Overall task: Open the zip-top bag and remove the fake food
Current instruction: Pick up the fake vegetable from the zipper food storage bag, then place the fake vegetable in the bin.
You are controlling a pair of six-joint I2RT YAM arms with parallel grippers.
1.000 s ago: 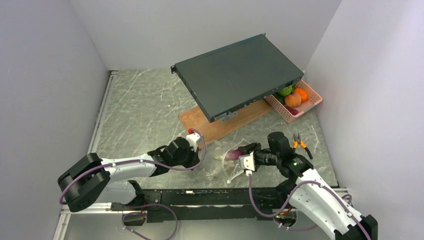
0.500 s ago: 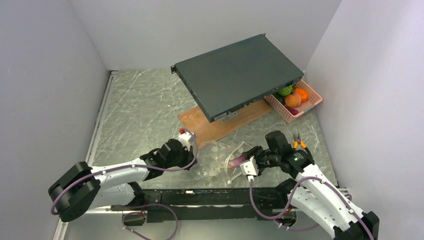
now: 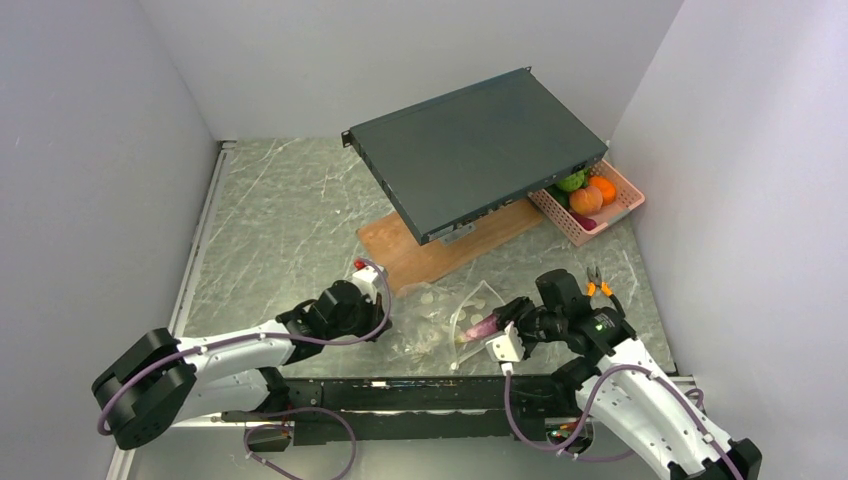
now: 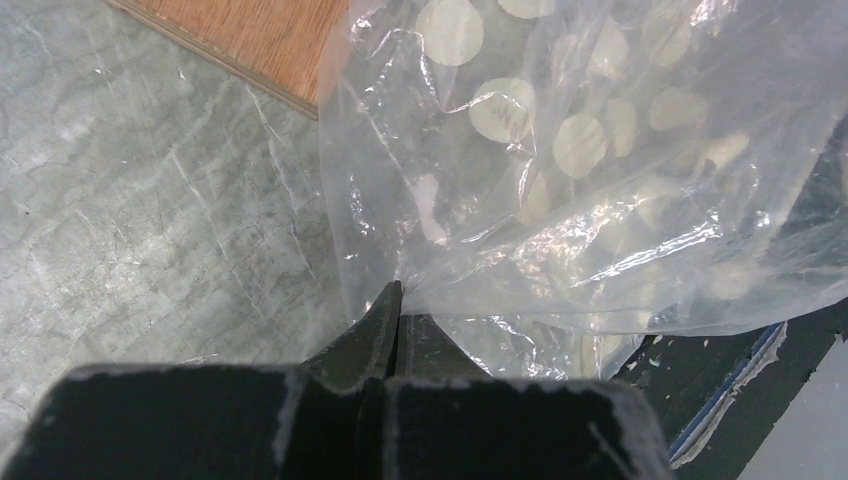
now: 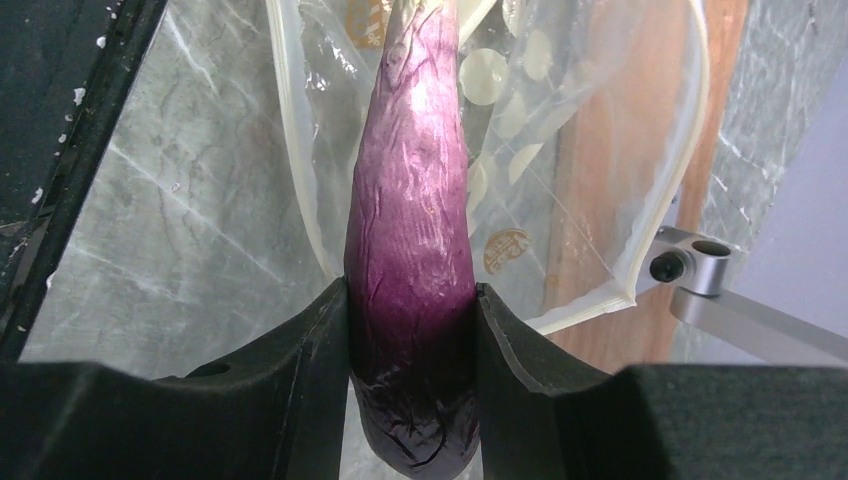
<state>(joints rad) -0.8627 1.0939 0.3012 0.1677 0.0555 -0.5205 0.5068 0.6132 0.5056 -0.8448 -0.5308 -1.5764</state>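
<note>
The clear zip-top bag with pale round dots lies crumpled on the marble table between my two arms. My left gripper is shut on a pinch of the bag's plastic at its left edge. My right gripper is shut on a purple eggplant-shaped piece of fake food, held by its thick end. Its thin end points into the bag's open mouth, whose pale zip strip loops around it. From above, the eggplant shows at the bag's right end.
A dark flat box leans over a wooden board at the back. A pink basket at the right holds orange and green toy food. Orange-handled pliers lie beside my right arm.
My left gripper has drawn the bag slightly leftward, spreading it flatter. My right gripper has moved slightly right and nearer with the eggplant, drawing it out of the mouth.
</note>
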